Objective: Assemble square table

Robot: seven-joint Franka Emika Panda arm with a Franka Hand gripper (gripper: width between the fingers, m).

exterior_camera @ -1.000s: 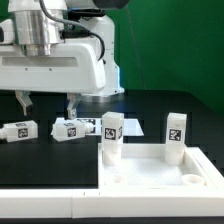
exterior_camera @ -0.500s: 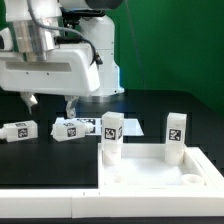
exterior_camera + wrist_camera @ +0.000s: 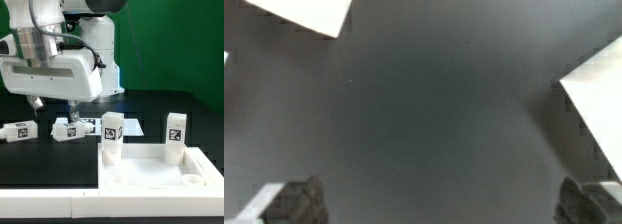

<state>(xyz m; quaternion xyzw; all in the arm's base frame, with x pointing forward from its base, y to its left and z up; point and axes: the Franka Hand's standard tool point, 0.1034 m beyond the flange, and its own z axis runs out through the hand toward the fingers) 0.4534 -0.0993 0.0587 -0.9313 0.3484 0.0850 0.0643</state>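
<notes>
Two fingers of my gripper (image 3: 54, 105) stand apart, holding nothing, over the black table (image 3: 148, 108). Just below one finger lies a leg (image 3: 70, 128). Off toward the exterior view's right of the gripper, the square top (image 3: 150, 178) carries two upright legs (image 3: 112, 138), whose black-and-white tags I cannot read. A green wall (image 3: 185, 50) stands behind.

Bright, even light fills the exterior view; the near white square top (image 3: 150, 175) almost washes out, with only soft shadow inside its rim. The wrist view is mostly grey, with bright white pieces at its edges.
</notes>
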